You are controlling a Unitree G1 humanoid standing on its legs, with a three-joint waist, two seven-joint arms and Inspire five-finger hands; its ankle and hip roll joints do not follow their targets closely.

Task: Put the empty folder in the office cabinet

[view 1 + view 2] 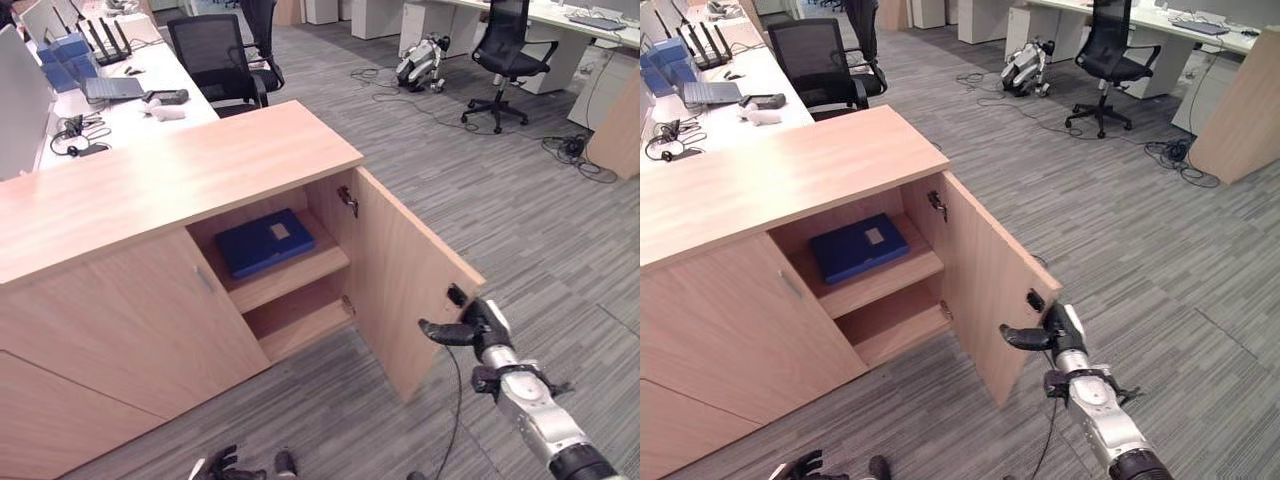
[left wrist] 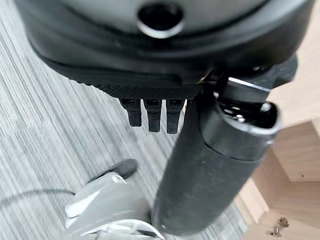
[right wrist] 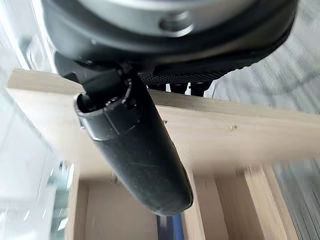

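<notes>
Folder: we see the blue folder (image 1: pixel 266 241) lying flat on the upper shelf (image 1: pixel 290 280) of the office cabinet (image 1: pixel 170 180).
Door: the cabinet door (image 1: pixel 400 285) stands open.
Right hand (image 1: pixel 470 328): at the door's outer edge, thumb extended; we cannot tell its grip.
Left hand (image 2: pixel 155 112): low over the floor (image 1: pixel 520 220), fingers relaxed, grasping nothing.

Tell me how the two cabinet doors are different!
The right door is swung wide open, with the right hand at its outer edge; the left door is shut. Behind the right door you can see shelves and the blue folder; the left door hides what's inside. Both are the same light wood.
</notes>
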